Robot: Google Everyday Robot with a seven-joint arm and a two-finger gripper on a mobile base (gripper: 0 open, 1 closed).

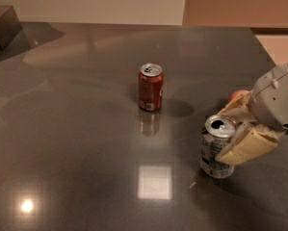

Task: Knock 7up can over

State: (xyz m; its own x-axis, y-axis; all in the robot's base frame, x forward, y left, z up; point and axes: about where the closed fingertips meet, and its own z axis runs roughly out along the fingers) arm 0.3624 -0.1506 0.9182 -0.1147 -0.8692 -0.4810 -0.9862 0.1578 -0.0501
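The 7up can (216, 150), silvery-white with dark print and an open shiny top, stands upright on the dark table at the right. My gripper (221, 137) reaches in from the right edge at the can's right side. It is closed. One beige finger (244, 147) lies against the can's near right side, and the other finger (233, 111) lies behind the can's top. The can sits partly between the fingers.
A red can (150, 86) stands upright near the middle of the dark reflective table (76, 129). A red apple (237, 96) lies behind my gripper, mostly hidden by it. A dark box (3, 27) sits at the far left corner. The table's right edge runs close behind the arm.
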